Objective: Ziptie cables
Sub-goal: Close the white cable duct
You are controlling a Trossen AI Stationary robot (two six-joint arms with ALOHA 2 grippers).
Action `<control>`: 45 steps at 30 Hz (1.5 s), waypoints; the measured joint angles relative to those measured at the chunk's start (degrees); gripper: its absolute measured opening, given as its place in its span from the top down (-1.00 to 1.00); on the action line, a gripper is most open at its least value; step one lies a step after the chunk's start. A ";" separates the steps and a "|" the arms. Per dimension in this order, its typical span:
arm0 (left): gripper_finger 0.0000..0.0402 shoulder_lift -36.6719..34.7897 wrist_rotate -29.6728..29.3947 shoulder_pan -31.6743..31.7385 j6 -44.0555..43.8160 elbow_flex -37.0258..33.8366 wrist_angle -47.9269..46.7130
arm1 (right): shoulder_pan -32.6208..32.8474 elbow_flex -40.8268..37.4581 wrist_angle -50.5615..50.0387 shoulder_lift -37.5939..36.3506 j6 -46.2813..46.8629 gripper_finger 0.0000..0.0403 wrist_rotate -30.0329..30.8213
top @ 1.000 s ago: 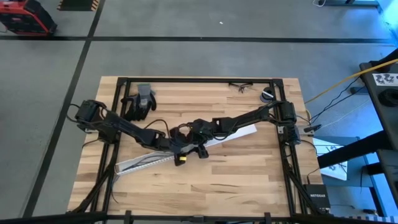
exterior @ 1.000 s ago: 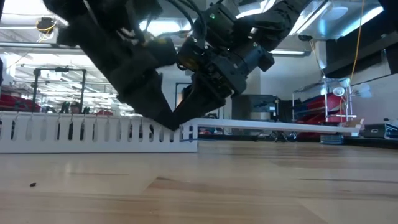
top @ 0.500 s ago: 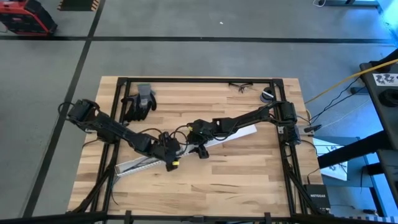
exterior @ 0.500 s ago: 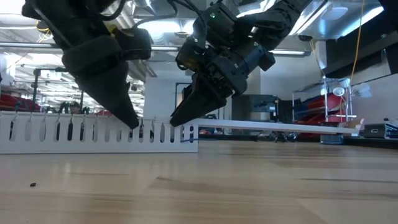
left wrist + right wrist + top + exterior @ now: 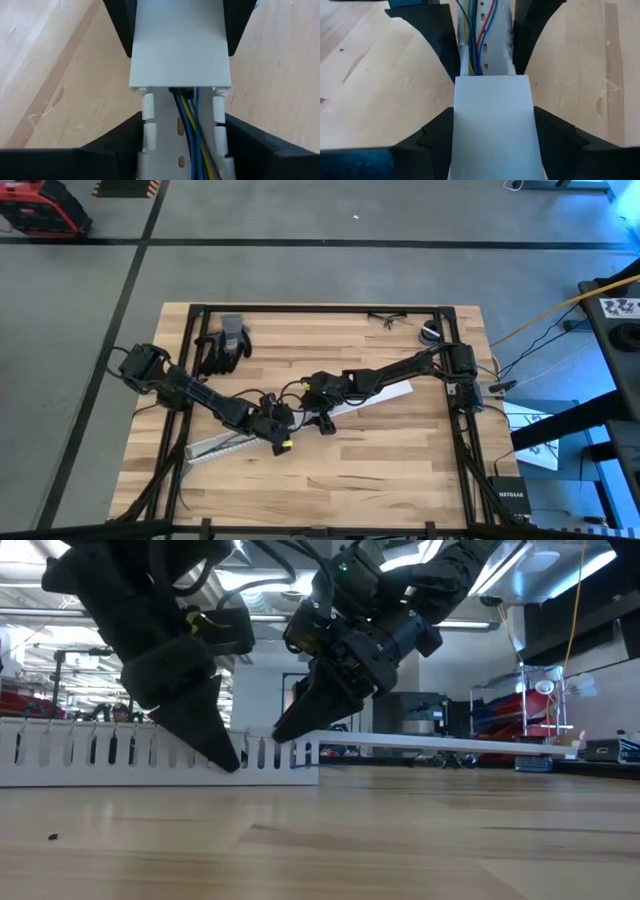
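A long white slotted channel lies flat on the table, running from near left to far right. Its right stretch carries a smooth white cover. The cables, thin blue, yellow, red and dark wires, lie inside the open stretch and run under the cover. My left gripper straddles the open stretch just short of the cover's end. My right gripper straddles the cover's end. In the low view the two grippers' tips stand a short way apart. My left gripper has one finger on each outer side of the channel's slotted walls, a little before the cover's end. It slants down from the table's left and points along the channel. The channel stays flat on the table. My right gripper clasps the cover's two long edges between its fingers, right at the cover's end. It slants down from the table's right and points along the channel. The channel rests on the table, but the cover's right stretch is up off the table.
Black gloves lie at the far left, glasses and a small roll at the far right. A black frame runs round the tabletop. Bare wood lies along the near edge, with a dark speck.
My left gripper has drawn back along the channel toward the table's left, away from my right gripper, whose tip it stood against a second ago. It has sunk a little onto the slotted stretch. My right gripper and the channel have kept still.
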 joint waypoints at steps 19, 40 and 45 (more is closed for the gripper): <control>-0.19 0.07 0.75 0.17 -0.19 -0.31 1.75 | 2.15 4.27 4.70 4.85 3.35 -0.11 0.73; -0.55 -10.87 0.57 -4.42 -8.78 0.43 -17.42 | 1.82 4.72 3.86 4.87 1.61 -0.11 1.98; -0.55 -10.45 2.12 -5.46 -10.45 -5.22 -7.70 | 1.82 4.70 3.84 4.87 1.45 -0.11 1.78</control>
